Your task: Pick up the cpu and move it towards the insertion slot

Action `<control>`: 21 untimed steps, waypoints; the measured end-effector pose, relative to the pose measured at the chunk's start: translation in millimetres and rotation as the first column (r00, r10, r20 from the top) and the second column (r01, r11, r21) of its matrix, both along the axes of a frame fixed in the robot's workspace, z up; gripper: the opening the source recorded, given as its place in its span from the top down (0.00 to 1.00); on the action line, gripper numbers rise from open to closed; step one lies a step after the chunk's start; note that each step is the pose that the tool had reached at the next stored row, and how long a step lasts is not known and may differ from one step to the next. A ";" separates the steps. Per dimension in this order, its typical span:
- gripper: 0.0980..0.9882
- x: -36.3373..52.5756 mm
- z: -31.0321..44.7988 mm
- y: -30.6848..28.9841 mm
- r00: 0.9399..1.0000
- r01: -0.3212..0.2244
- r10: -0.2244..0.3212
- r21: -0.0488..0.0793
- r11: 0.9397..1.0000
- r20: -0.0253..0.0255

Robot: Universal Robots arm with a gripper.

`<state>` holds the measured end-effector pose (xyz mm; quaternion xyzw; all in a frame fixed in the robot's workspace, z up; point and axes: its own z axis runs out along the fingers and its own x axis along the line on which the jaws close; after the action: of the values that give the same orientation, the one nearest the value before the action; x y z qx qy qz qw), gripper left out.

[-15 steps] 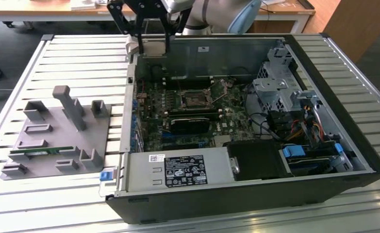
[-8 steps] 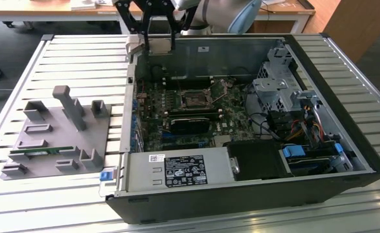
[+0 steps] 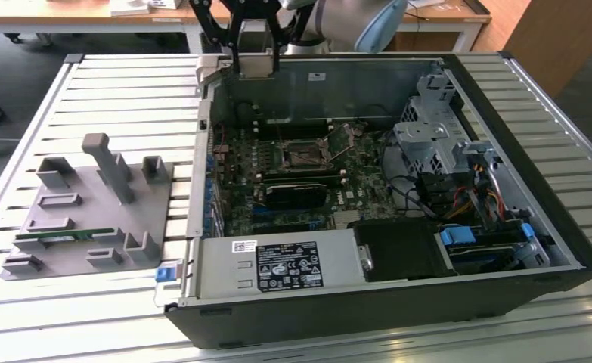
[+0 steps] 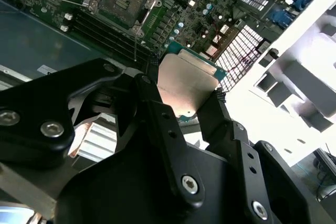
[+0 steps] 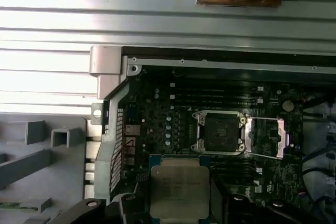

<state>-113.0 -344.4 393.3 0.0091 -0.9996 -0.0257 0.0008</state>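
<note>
Gripper [image 4: 191,106] closed on the cpu [image 4: 185,88]; jaws clamp it from two opposite edges, silver top facing the second wrist view, pale-green rim showing along its upper edge. In the first wrist view the cpu [image 5: 178,191] sits between the black jaws, held clear above the motherboard.

Insertion slot [image 5: 219,131] is open: black square socket in a silvery bracket, its metal cover [image 5: 266,137] flipped out beside it. The cpu is apart from the slot, not over it, with a strip of board between them. In the second wrist view the slot [image 4: 122,1] lies past the memory lanes from the held chip.

Exterior view: arm and gripper [image 3: 254,64] at the far wall of the open computer case [image 3: 397,302], above its rim. The slot [image 3: 303,155] sits mid-board inside. Case rests on a slatted metal worktop [image 3: 124,83]. On the exterior view's left of the case, a grey fixture tray [image 3: 79,227] with upright posts holds a narrow green memory stick [image 3: 59,235].
</note>
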 end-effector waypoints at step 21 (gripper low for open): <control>0.50 36.9 -0.6 27.2 1.000 0.000 0.000 0.000 1.000 0.000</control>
<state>-76.1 -317.2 392.7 0.0091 -0.9996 -0.0257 0.0007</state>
